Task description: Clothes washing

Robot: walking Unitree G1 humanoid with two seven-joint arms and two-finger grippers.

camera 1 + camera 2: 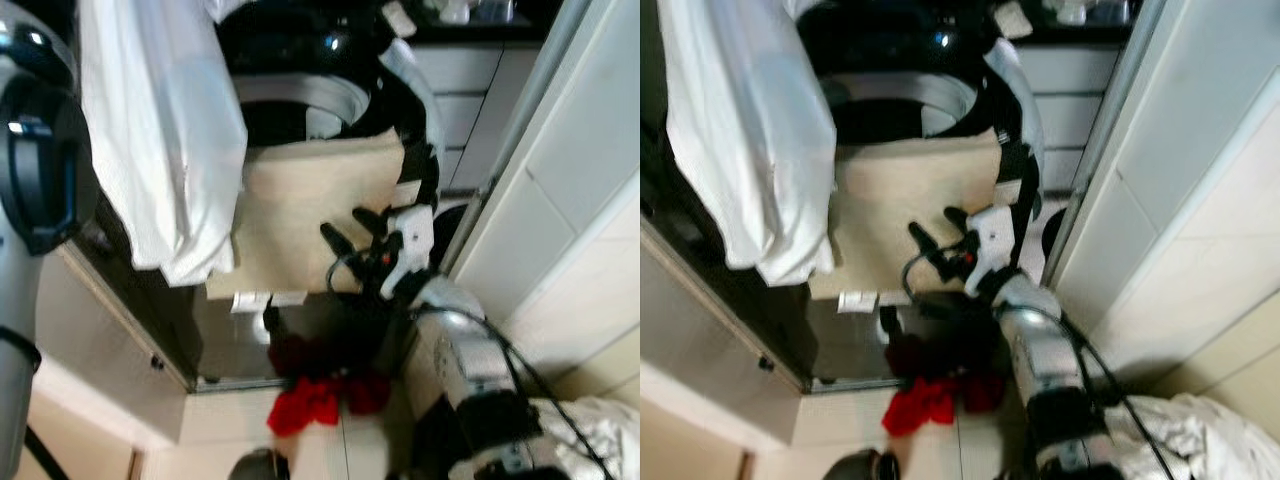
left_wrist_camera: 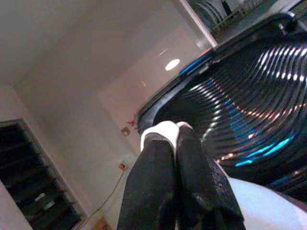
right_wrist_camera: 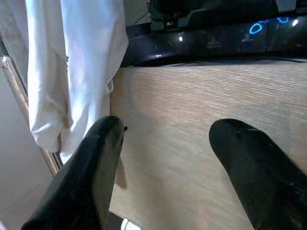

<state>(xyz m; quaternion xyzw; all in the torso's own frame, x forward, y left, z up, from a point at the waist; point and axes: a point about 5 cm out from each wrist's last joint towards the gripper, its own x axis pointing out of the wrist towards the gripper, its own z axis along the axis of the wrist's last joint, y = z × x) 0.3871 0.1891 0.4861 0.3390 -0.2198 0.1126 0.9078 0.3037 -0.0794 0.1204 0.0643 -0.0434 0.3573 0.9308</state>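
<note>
A white garment (image 1: pixel 160 130) hangs at the left, in front of the top-loading washer (image 1: pixel 290 105), whose drum stands open. My left gripper (image 2: pixel 169 136) is shut on a fold of this white garment, below the washer's dark ribbed lid (image 2: pixel 249 110). A beige cardboard sheet covers the washer's front. My right gripper (image 1: pixel 345 223) is open just in front of the beige cardboard, with nothing between its fingers (image 3: pixel 100 158). Red clothes (image 1: pixel 310 400) lie on the floor at the washer's foot.
White drawers (image 1: pixel 460 90) stand behind the washer at the back right. A white wall panel (image 1: pixel 560 200) runs close along my right side. A crumpled white cloth (image 1: pixel 600 430) lies at the lower right. A cabinet side (image 1: pixel 110 350) stands at the left.
</note>
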